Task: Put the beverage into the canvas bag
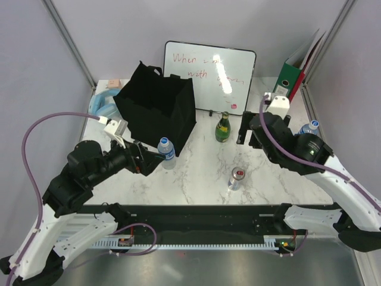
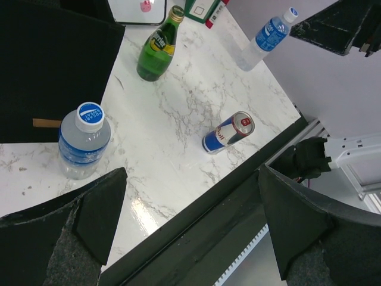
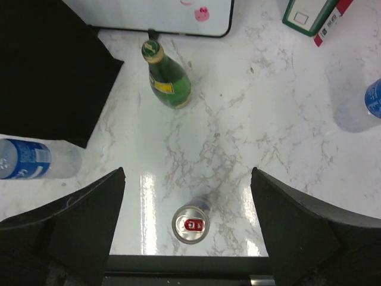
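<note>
Looking from above, my left gripper (image 1: 153,159), spread wide and empty, is at 8 o'clock of the water bottle (image 1: 167,152), which stands upright just beside the canvas bag (image 1: 158,107); my right gripper (image 1: 243,132) is spread too. From the left wrist, the bottle sits at 9 o'clock, off centre, so I think I should centre it between my jaws before closing. From the right wrist, the bag is at 10 o'clock.

The canvas bag (image 1: 158,104) is matte black cloth, zero shine. The tabletop (image 1: 196,187) is white marble-look, polished enough to throw glare. Right beside the bag is a clear plastic water bottle (image 1: 167,152). Farther from the bag are a glossy green glass bottle (image 1: 222,127) and a shiny metal can (image 1: 236,178).
</note>
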`<state>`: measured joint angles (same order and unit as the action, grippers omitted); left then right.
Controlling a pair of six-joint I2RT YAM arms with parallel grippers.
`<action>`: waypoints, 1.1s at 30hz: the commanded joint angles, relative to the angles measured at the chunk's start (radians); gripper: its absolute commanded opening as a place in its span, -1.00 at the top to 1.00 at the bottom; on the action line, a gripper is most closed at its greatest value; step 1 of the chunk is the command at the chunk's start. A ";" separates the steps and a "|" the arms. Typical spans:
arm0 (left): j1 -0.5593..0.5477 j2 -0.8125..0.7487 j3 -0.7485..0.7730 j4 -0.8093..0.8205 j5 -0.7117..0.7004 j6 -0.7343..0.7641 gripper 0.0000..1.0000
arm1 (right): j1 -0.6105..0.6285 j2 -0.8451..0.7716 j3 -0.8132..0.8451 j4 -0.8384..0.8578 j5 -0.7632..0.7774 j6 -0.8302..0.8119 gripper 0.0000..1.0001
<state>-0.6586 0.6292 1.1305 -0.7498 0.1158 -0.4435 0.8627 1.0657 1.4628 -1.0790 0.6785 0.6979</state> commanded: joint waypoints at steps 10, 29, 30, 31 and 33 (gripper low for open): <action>-0.004 -0.028 -0.040 0.029 -0.002 0.042 -1.00 | -0.002 0.030 -0.246 -0.076 -0.385 -0.074 -0.81; -0.004 -0.028 -0.041 0.026 0.007 0.045 -0.99 | 0.013 0.106 -0.456 0.129 -0.404 -0.084 -0.78; -0.004 -0.029 -0.043 0.026 0.007 0.045 -0.99 | 0.013 0.111 -0.463 0.131 -0.399 -0.084 -0.78; -0.004 -0.029 -0.043 0.026 0.007 0.045 -0.99 | 0.013 0.119 -0.464 0.131 -0.393 -0.081 -0.78; -0.004 -0.029 -0.041 0.026 0.005 0.046 -0.99 | 0.015 0.128 -0.469 0.133 -0.379 -0.086 -0.78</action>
<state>-0.6586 0.6067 1.0927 -0.7525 0.1146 -0.4282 0.8734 1.1751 1.0073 -0.9668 0.2508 0.6231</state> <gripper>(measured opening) 0.995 0.890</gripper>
